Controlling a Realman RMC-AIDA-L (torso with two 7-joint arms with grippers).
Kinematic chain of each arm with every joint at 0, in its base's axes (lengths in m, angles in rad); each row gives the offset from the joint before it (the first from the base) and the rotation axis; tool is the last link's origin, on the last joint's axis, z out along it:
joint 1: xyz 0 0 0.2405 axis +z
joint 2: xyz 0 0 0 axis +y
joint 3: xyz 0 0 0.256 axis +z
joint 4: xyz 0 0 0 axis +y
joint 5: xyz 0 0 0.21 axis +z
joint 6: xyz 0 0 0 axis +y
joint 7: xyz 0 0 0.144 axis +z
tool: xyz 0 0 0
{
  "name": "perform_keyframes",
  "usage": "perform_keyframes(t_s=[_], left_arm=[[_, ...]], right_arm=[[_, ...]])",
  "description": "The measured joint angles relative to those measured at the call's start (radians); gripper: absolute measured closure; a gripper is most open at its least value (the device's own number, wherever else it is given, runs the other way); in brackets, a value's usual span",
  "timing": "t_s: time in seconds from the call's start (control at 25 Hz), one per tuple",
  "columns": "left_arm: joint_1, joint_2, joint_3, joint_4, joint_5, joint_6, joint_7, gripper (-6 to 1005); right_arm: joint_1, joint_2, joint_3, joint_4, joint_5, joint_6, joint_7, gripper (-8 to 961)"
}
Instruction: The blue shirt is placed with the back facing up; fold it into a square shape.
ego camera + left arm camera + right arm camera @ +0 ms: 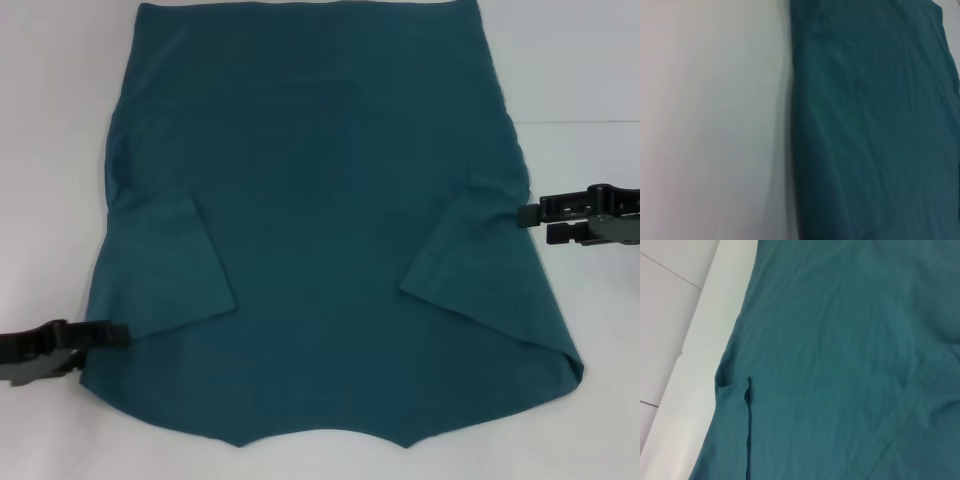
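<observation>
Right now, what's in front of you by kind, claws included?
Blue shirt: 1, sleeves folded in
Claws: 2, left claw at the shirt's left edge, right claw at its right edge
White table: 1
Total: 4

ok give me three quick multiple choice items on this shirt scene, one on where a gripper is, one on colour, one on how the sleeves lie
1. Where is the right gripper?
A. at the blue shirt's right edge, beside the folded sleeve
B. over the middle of the shirt
C. at the far hem

2. What colour is the shirt?
A. red
B. dark teal-blue
C. white

3. How do the sleeves lie?
A. spread out past the sides
B. rolled into tubes
C. both folded inward onto the body

Answers:
1 A, its tips meet the right edge in the head view, while the left gripper sits at the left edge nearer the robot.
2 B, plain teal in all views.
3 C, both sleeve flaps lie on the body.
</observation>
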Motion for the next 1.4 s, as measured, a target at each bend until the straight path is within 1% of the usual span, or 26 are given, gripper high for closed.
perform_keyframes(t_s=[0.24,0.56,0.92,1.0,1.08,1.24,1.36,1.4], left_arm=[[-0.031,0.0,0.009,-0.014,0.004,-0.014,-0.02,387],[-0.033,0.004,0.027,-0.011,0.045,-0.029,-0.062,419],[-0.036,0.004,0.028,-0.009,0.043,-0.022,-0.055,608],[-0.037,0.005,0.028,-0.009,0.041,-0.019,-0.054,650],[-0.038,0.006,0.028,-0.009,0.039,-0.016,-0.053,716],[-0.039,0.008,0.025,-0.007,0.023,-0.004,-0.037,848],[-0.041,0.01,0.021,-0.007,-0.002,0.003,-0.004,926],[-0.042,0.01,0.022,-0.008,-0.012,0.004,0.006,952]], right_arm=[[0.0,0.002,0.007,0.0,0.0,-0.001,-0.003,208],[-0.002,-0.001,0.024,0.0,0.0,-0.009,-0.015,208],[-0.007,-0.004,0.02,0.0,-0.003,-0.023,-0.015,208],[-0.011,-0.008,0.017,0.0,-0.006,-0.03,-0.015,208],[-0.017,-0.013,0.016,0.0,-0.007,-0.044,-0.016,208],[-0.039,-0.031,0.01,-0.001,-0.009,-0.092,-0.019,209],[-0.065,-0.054,-0.023,-0.012,-0.015,-0.138,-0.02,209],[-0.073,-0.058,-0.03,-0.019,-0.021,-0.148,-0.018,209]])
